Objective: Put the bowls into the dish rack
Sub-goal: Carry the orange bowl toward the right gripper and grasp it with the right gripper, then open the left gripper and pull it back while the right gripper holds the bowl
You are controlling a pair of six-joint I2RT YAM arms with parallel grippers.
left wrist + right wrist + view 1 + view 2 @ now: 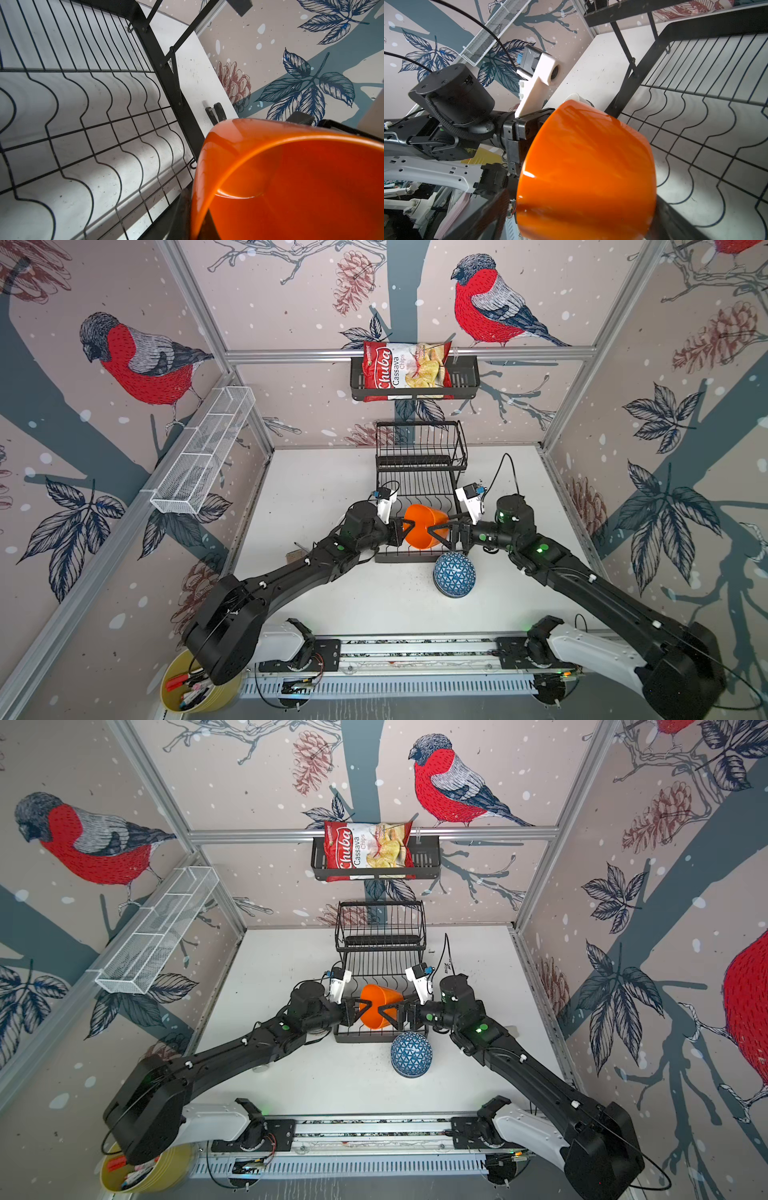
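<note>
An orange bowl (424,531) (376,1011) hangs tilted on its side over the front of the black wire dish rack (419,485) (382,965). My left gripper (409,526) (199,224) is shut on the bowl's rim, one finger inside and one outside. My right gripper (434,531) (577,218) is open wide, with the orange bowl (587,166) between its fingers and a gap showing on one side. The rack's curved dividers (83,124) (706,135) are bare beneath. A blue patterned bowl (454,574) (411,1054) stands upright on the table just in front of the rack's right corner.
A black wall basket holding a chips bag (415,373) hangs above the rack's raised tier (419,443). A long white mesh shelf (203,452) runs along the left wall. A yellow tub of pens (195,689) sits by the left arm's base.
</note>
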